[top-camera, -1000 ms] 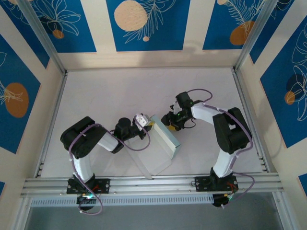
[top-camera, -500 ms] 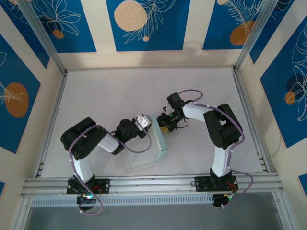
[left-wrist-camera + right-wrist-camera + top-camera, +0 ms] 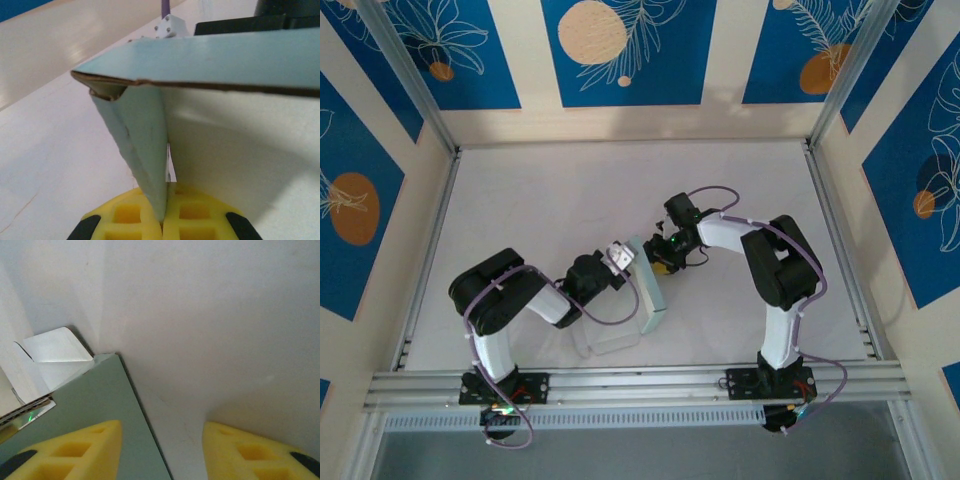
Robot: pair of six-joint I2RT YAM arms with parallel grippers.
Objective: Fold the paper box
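Observation:
The paper box (image 3: 651, 292) sits mid-table, its mint-green panel standing nearly on edge and a white part (image 3: 608, 336) lying flat toward the front. My left gripper (image 3: 623, 262) is at the box's upper left. In the left wrist view the yellow pads (image 3: 135, 212) are shut on a green flap (image 3: 142, 145), under the green panel (image 3: 225, 55). My right gripper (image 3: 660, 262) is at the panel's right side. In the right wrist view it (image 3: 162, 442) is open, its left finger (image 3: 75, 450) lying over the green face (image 3: 95, 400), with the panel's edge between the fingers.
The white table (image 3: 570, 190) is bounded by aluminium rails on the left (image 3: 425, 250), right (image 3: 840, 250) and front (image 3: 640, 385). Both arm bases stand at the front rail. A white flap (image 3: 52, 345) of the box sticks out beyond the green panel.
The right gripper has moved left against the green panel. The panel has swung from a slant to nearly upright, and the box has shifted left. The left gripper has stayed shut on its flap.

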